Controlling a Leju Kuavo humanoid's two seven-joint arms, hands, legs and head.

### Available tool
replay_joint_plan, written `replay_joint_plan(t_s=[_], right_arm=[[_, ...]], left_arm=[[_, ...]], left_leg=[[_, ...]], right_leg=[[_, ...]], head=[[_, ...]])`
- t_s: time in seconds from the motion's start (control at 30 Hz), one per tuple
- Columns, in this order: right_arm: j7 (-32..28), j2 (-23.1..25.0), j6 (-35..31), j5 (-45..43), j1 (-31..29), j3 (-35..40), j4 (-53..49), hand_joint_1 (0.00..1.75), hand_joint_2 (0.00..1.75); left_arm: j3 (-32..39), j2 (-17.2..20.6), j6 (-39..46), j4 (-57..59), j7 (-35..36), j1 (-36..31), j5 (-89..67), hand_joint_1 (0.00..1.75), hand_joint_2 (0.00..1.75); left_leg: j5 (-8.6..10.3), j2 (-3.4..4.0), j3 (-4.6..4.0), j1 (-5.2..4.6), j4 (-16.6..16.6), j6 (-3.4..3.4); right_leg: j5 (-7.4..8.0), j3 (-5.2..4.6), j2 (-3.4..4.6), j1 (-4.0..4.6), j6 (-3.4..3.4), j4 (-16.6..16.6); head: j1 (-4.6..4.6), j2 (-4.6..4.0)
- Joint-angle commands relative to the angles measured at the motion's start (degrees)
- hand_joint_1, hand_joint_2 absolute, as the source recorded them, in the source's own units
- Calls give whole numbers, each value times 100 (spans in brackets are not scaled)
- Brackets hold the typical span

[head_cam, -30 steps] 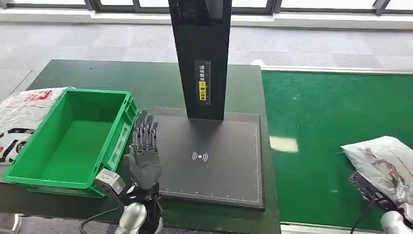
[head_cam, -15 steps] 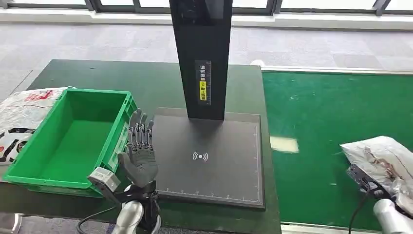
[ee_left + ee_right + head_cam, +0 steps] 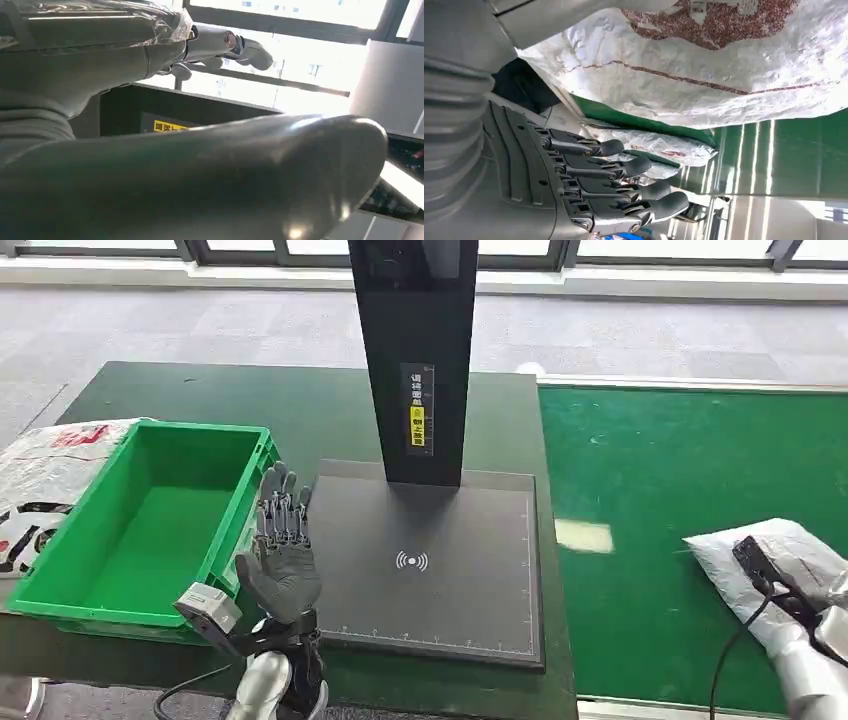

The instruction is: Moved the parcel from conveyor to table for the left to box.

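Currently the pick-up step was judged in hand | parcel [image 3: 760, 565] lay on conveyor [image 3: 650, 490] against right hand [image 3: 835, 592], grasp not discernible | left hand [image 3: 283, 560] was held spread, empty | next: firm grasp needed.

Left hand [image 3: 283, 558] raised upright low in the head view, palm forward, fingers straight and slightly spread, holding nothing. Silver left forearm rising from below. Right hand [image 3: 589, 185] at the far right edge, fingers extended and parted, none closed on anything. Right forearm angled in from the lower right corner.
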Motion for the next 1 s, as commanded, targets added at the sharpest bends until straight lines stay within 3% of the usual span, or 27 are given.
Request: replay_joint_plan(t_s=[0.03,0.3,0.5,0.77,1.0], right_arm=[[186,30,100,112,-217,-33,82,0,175],[321,-58,1720,275,146,-380,565,0,175],[222,-57,2819,374,909,-384,814,0,175],[-227,-19,3148,205,1246,-487,690,0,175],[-236,-18,3159,199,1246,-482,660,0,175]], left_arm=[[570,-311,5,172,15,-167,-16,0,0],[541,-277,-97,324,15,-301,-75,0,0],[434,-234,-130,534,15,-439,-47,0,0],[412,-213,-194,619,15,-478,-55,0,0],[416,-215,-197,618,15,-477,-58,0,0]], left_leg=[[4,16,-3,7,-8,6],[6,-14,25,10,-9,6],[6,-31,51,12,-5,3],[24,-73,69,36,-20,13],[7,-66,103,52,-2,16]], right_leg=[[13,-6,7,10,-14,-15],[7,9,-21,14,-12,-22],[3,12,-35,16,-11,-20],[16,61,-80,47,-7,-74],[7,113,-71,64,2,-89]], head=[[0,0],[0,0],[0,0],[0,0],[-2,0]])
